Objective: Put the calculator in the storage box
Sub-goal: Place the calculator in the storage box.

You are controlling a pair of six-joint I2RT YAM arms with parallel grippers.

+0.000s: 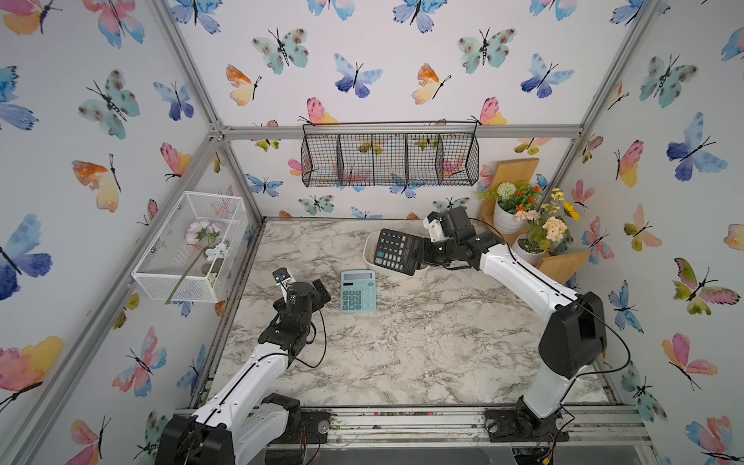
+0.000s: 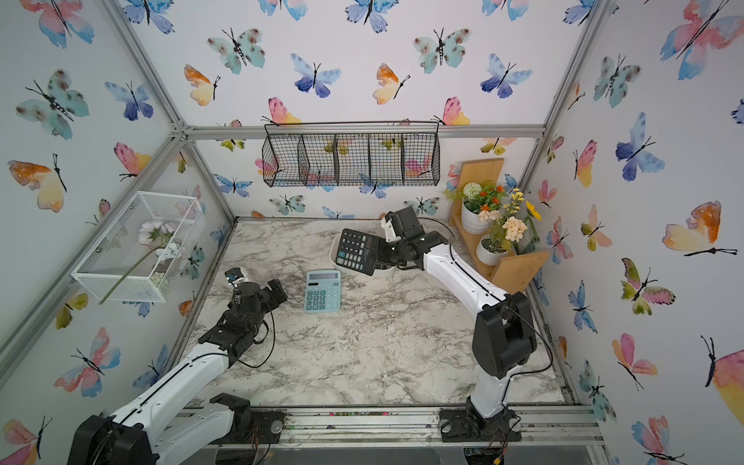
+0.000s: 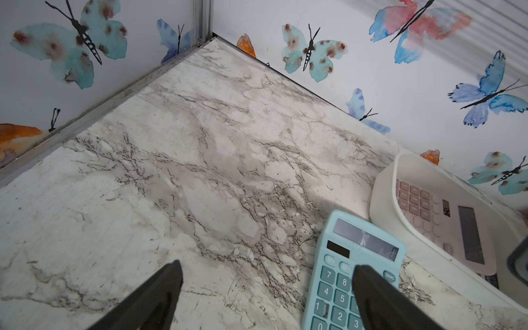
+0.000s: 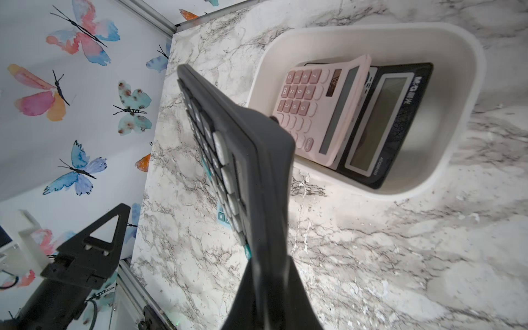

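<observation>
- Right wrist view: my right gripper [image 4: 258,171] is pinched almost closed on one end of the black plastic keypad calculator [image 4: 205,123], which juts out past my fingertips, clear of the marble table [image 4: 371,257].
- Just beyond those fingertips sits the shallow white plastic storage box [image 4: 371,37], already holding a pink calculator [image 4: 314,105] tilted on a second black calculator [image 4: 400,114].
- Gripped by one end only, my load may pivot or slip. If I release it short, it could catch the rim or slide off the tilted pile.
- My left gripper [image 3: 268,267] is spread wide and empty, with a light-blue calculator [image 3: 337,285] by one fingertip.

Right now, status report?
Right gripper shut on black calculator, near storage box. Left gripper open beside blue calculator. Pink calculator, second black calculator inside box.
</observation>
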